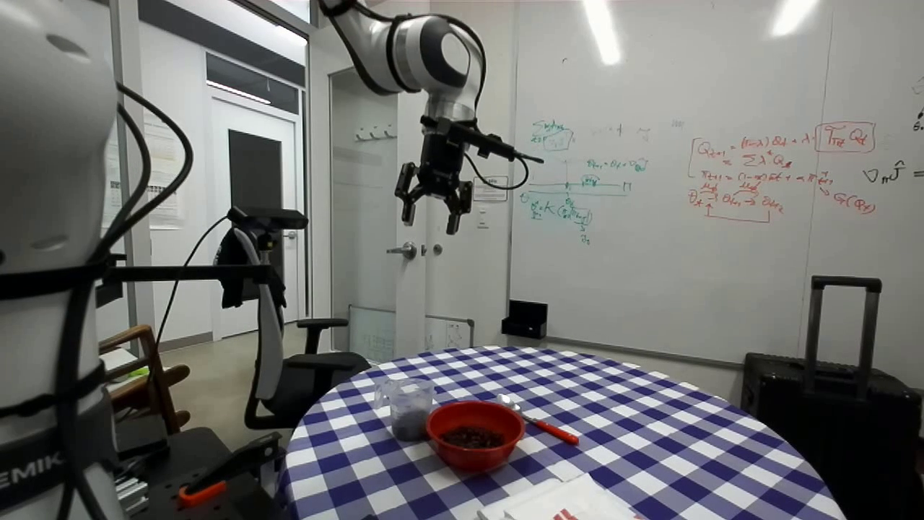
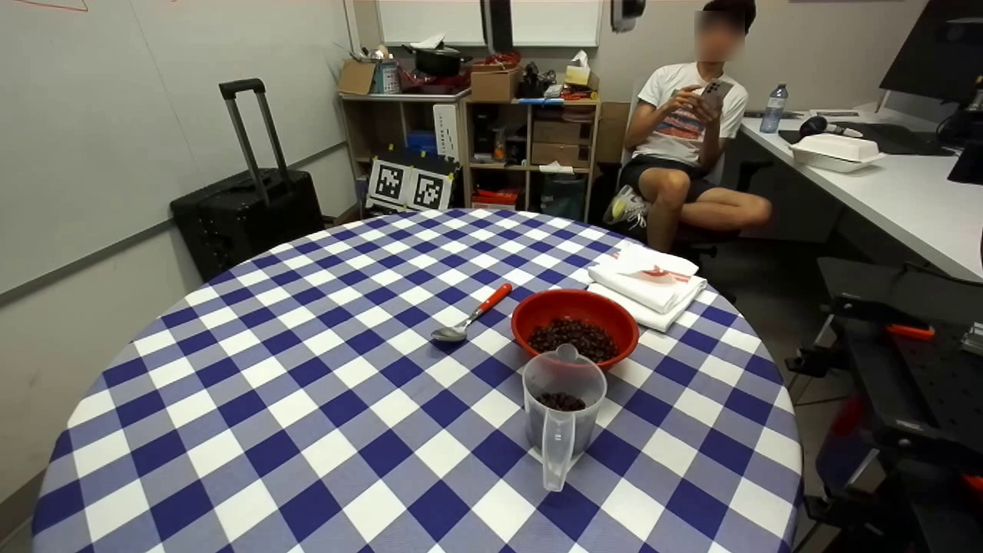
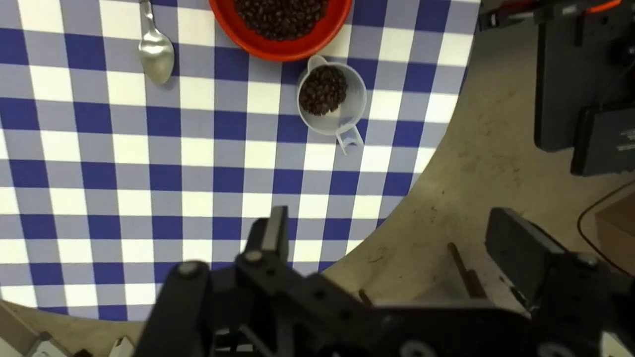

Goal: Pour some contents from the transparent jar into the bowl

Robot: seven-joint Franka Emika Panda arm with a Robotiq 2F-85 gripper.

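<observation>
The transparent jar (image 1: 413, 415) stands upright on the table beside the bowl. It is a clear cup with a spout and handle, partly filled with dark beans. It also shows in an exterior view (image 2: 564, 434) and in the wrist view (image 3: 353, 101), spout toward the bowl. The red bowl (image 1: 475, 456) holds dark beans too; it also shows in an exterior view (image 2: 576, 301) and is cut off at the top of the wrist view (image 3: 283, 52). My gripper (image 1: 431, 218) is open and empty, high above the table. Its spread fingers show in the wrist view (image 3: 389, 218).
A spoon with a red handle (image 2: 491, 299) lies near the bowl on the checkered tablecloth (image 2: 307, 430). Folded white cloths (image 2: 653, 288) lie on the bowl's far side from the jar. A black suitcase (image 1: 830, 426) stands past the table. A person (image 2: 683, 123) sits behind.
</observation>
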